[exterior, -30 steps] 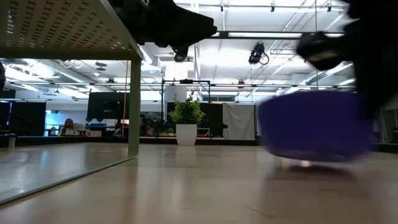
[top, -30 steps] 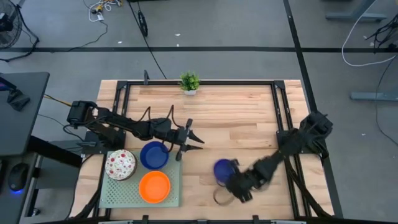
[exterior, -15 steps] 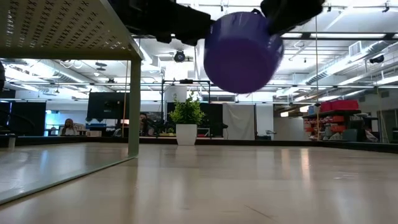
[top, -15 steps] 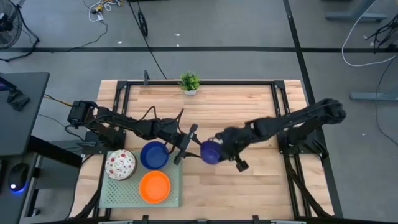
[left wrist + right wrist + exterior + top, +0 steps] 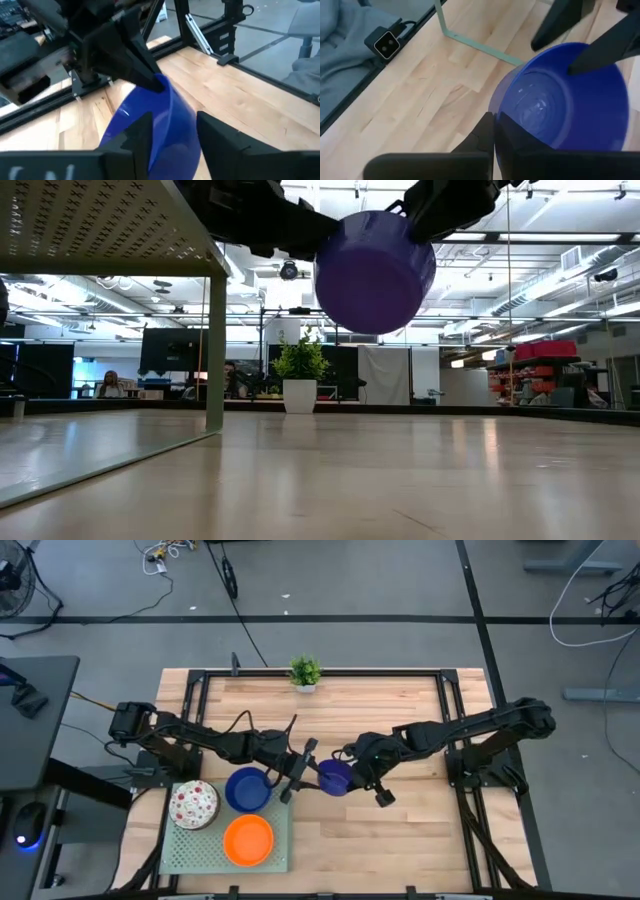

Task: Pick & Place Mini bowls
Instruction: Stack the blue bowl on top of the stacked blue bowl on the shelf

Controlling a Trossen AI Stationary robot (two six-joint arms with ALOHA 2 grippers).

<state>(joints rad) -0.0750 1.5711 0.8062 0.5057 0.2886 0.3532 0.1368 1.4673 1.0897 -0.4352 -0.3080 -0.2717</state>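
The right gripper [image 5: 352, 766] has its fingers pinched together on the rim of a dark blue mini bowl [image 5: 335, 777], holding it in the air above the middle of the wooden table [image 5: 400, 830]; the low view shows the bowl [image 5: 374, 270] hanging well clear of the boards. From the other side, the left gripper [image 5: 305, 768] has its fingers parted, one on each side of the bowl's opposite rim (the left wrist view shows the blue wall [image 5: 165, 125] running between them), though whether they press on it cannot be told.

Outward from this meeting point, a pale green tray [image 5: 180, 858] sits at the table's near left corner, carrying a second blue bowl [image 5: 247, 790], an orange bowl [image 5: 248, 840] and a white red-speckled cake [image 5: 194, 804]. A small potted plant [image 5: 305, 672] stands at the far edge.

The tabletop is light wood planks in a black metal frame. Beyond it lie grey floor, trailing cables and a dark desk [image 5: 30, 720] on the left; the low view looks into a workshop with ceiling lights and shelving.
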